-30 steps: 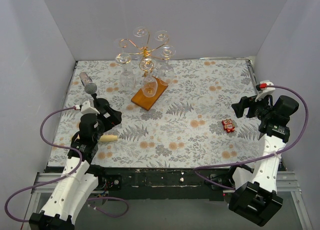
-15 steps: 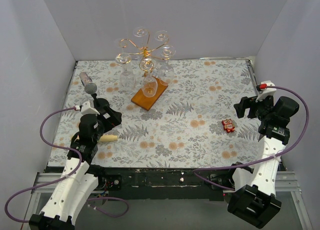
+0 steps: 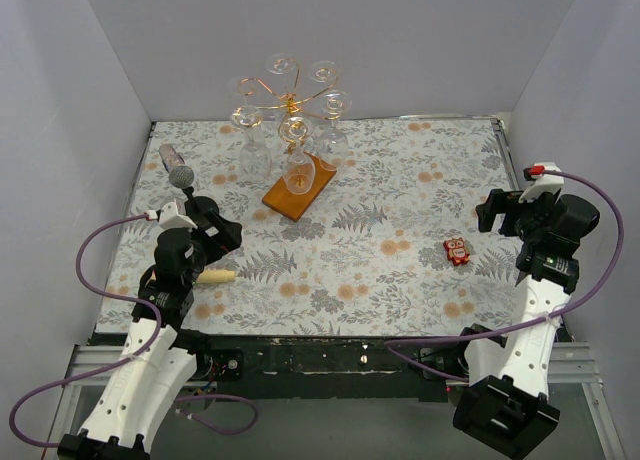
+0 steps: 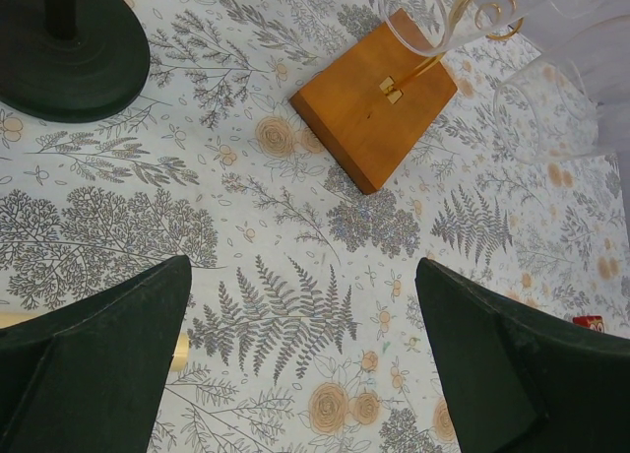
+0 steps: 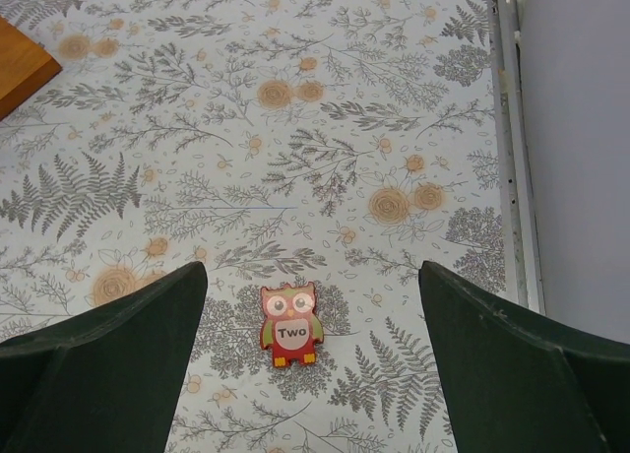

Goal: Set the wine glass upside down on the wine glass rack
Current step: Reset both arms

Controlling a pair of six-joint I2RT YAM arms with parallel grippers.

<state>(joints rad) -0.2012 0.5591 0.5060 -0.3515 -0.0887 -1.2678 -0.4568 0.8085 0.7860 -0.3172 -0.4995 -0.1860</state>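
The wine glass rack (image 3: 290, 100), a copper-gold wire tree on an orange-brown wooden base (image 3: 298, 188), stands at the back centre. Six clear wine glasses hang from it, bowl down: two on the left (image 3: 255, 156), two in the middle (image 3: 298, 174), two on the right (image 3: 331, 140). In the left wrist view the base (image 4: 374, 98) lies ahead, with glass bowls (image 4: 438, 25) above it. My left gripper (image 3: 226, 235) (image 4: 303, 286) hovers open and empty near the left front. At the right edge my right gripper (image 3: 492, 212) (image 5: 313, 274) is open and empty too, far from the rack.
A microphone (image 3: 177, 167) on a black round foot (image 4: 69, 49) stands at the left. A cream cylinder (image 3: 215, 277) lies by the left arm. A small red owl toy (image 3: 457, 251) (image 5: 290, 325) lies below the right gripper. White walls enclose three sides.
The right arm has drawn back slightly toward the right wall. The left arm has barely shifted. The rack and glasses have not moved.
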